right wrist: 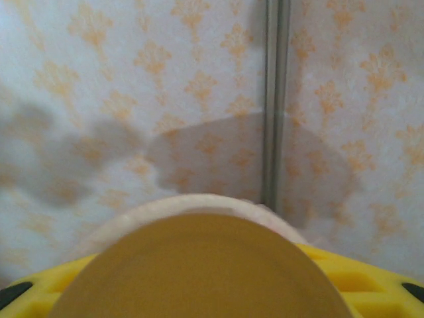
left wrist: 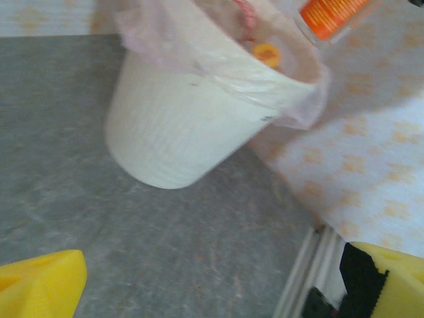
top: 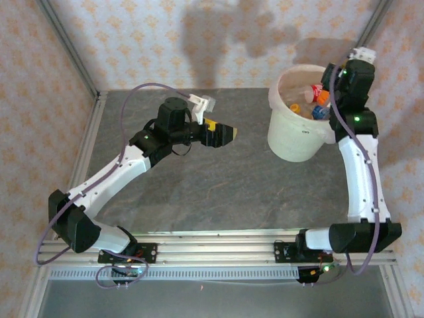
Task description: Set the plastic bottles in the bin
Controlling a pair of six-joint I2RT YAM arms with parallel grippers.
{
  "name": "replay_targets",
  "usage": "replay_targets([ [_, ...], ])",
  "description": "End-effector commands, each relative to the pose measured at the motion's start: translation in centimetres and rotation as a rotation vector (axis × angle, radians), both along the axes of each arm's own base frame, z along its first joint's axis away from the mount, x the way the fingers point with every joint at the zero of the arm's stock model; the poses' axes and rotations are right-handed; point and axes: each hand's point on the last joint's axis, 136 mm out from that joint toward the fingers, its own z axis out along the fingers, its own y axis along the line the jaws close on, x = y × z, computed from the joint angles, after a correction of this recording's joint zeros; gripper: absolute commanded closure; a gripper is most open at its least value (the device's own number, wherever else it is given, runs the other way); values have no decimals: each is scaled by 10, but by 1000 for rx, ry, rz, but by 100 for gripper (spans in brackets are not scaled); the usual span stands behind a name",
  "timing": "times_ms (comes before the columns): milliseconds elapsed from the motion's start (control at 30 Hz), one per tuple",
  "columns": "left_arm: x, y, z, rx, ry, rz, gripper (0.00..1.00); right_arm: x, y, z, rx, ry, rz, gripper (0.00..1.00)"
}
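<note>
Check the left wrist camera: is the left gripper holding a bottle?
No, the left gripper is open, its yellow fingers spread wide with only grey table showing between them.

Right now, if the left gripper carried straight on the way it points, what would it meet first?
Most likely the bin's cream outer wall, which sits ahead of the open left gripper across the grey table; depth is hard to judge.

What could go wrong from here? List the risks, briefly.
1. The orange-labelled clear plastic bottle in the right pincer hangs near the rim of the large cream-white round bin; released there, it may drop outside.
2. The thin plastic liner draped over that rim could snag the pincer.
</note>
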Motion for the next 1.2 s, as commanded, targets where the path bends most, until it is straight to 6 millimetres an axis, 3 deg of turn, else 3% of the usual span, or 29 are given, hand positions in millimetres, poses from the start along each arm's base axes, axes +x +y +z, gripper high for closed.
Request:
replay_targets([
  [0,26,40,-8,112,-3,273,0,17,13,-33,-371,113,175,55],
  [200,42,104,-24,235,15,598,0,28,7,-44,-624,166,287,54],
  [300,44,133,-34,249,39,709,0,32,7,-64,-723,279,369,53],
  [433,43,166,-46,209,100,815,0,28,10,-97,-796,400,464,43],
  [567,41,185,-53,177,124,867,0,15,28,-110,-704,428,597,30],
  [633,40,188,-54,173,129,871,0,10,33,-102,-665,422,620,24],
  [733,38,189,-56,188,134,864,0,1,46,-72,-572,344,651,18],
  [933,41,192,-62,208,137,868,0,-26,86,-11,-194,105,867,12],
  [967,42,191,-63,208,140,866,0,-22,84,-4,-139,70,849,1],
  [1033,44,191,-65,212,147,863,0,-4,65,-2,-56,27,715,1],
  [1167,45,192,-69,227,159,869,0,28,6,-36,38,116,364,0],
])
